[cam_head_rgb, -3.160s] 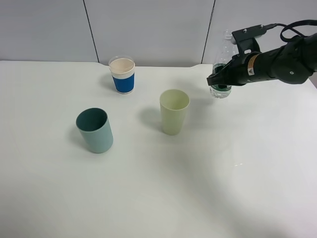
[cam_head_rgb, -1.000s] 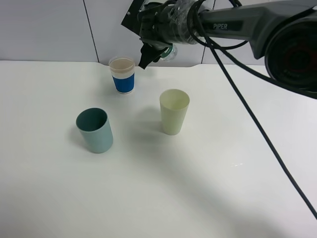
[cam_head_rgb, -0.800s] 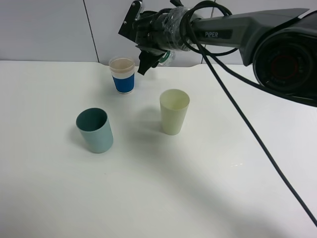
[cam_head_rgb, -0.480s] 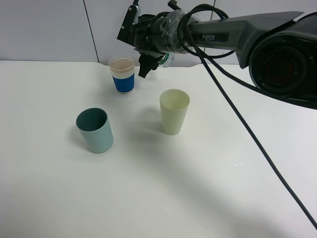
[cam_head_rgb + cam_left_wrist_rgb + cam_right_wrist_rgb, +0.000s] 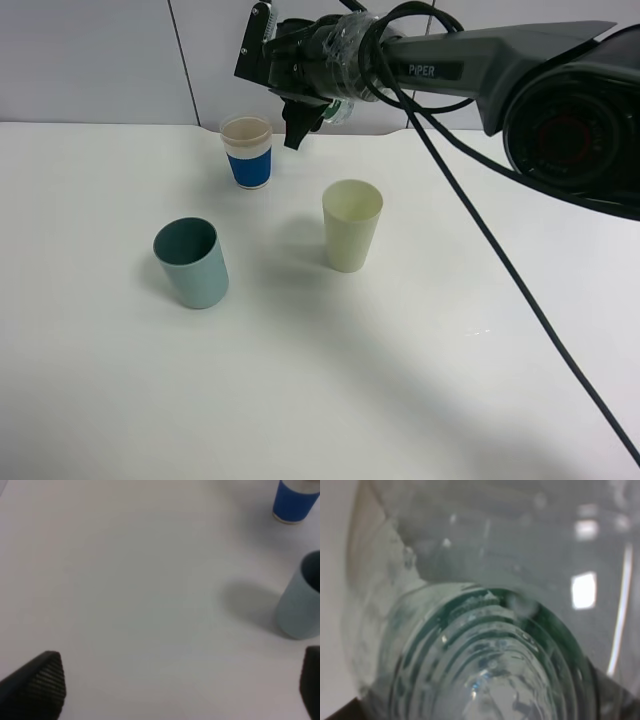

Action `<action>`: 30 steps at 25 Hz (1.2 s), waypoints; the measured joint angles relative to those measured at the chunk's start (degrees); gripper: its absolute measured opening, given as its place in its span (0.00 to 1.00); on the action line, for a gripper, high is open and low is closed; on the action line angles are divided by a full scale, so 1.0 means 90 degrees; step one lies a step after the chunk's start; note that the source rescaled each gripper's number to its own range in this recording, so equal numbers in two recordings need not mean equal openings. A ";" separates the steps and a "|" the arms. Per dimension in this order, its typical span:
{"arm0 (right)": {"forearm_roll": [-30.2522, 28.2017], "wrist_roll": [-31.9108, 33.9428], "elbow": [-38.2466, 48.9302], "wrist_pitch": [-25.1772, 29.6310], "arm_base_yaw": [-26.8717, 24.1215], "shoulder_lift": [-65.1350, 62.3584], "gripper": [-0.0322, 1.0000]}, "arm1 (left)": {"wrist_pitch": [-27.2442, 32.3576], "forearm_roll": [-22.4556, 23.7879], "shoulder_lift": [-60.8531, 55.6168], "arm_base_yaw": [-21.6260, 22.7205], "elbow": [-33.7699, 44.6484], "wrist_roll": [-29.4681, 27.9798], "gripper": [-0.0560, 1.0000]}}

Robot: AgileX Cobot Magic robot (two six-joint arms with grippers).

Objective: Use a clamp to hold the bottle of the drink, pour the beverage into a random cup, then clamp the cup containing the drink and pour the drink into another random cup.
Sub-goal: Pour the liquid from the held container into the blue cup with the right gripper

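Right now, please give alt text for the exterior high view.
The right gripper holds the bottle raised beside the blue-banded paper cup at the back of a white table. A teal tumbler and a pale green tumbler stand nearer the camera.

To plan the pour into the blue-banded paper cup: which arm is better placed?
Right. Its pincer grips the bottle, raised close beside the paper cup; the left pincer is open and empty, near the teal tumbler.
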 joint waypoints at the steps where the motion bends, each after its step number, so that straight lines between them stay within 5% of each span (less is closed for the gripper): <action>1: 0.0000 -0.0059 0.0000 0.0000 0.0000 0.0000 0.03 | 0.0000 0.0000 0.0000 0.0000 0.0000 0.0000 0.84; 13: -0.0064 -0.1062 0.0000 0.0007 0.0000 0.0000 0.03 | 0.0000 0.0000 0.0000 0.0000 0.0000 0.0000 0.84; 30: -0.0901 -0.1106 0.0000 0.0206 0.0012 0.0000 0.03 | 0.0000 0.0000 0.0000 0.0000 0.0000 0.0000 0.84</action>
